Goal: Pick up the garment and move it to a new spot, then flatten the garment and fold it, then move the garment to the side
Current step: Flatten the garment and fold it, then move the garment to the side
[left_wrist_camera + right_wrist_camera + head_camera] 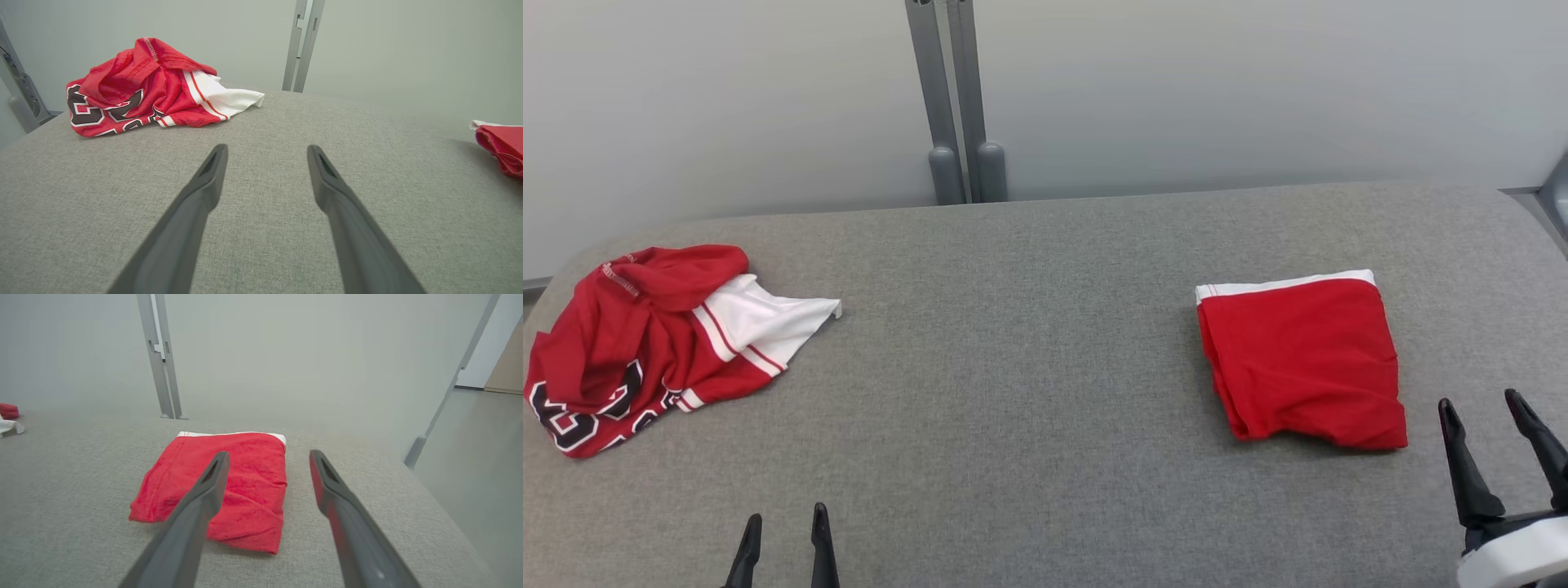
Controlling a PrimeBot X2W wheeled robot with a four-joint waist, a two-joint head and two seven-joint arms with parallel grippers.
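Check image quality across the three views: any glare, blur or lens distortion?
Head view: even, soft light, no glare; faint shadow under the folded garment; the table has a bowed far edge, lens distortion. Left wrist view: crumpled jersey sharp, left gripper soft close to the lens. Right wrist view: back wall hazy; on the right gripper, one finger carries a faint red cast.

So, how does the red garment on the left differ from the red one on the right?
The left garment lies crumpled in a heap; the right garment is folded flat. The left garment shows dark numerals and a wide white panel; the right garment is plain red with a thin white edge. Both are red and white, on the grey surface.
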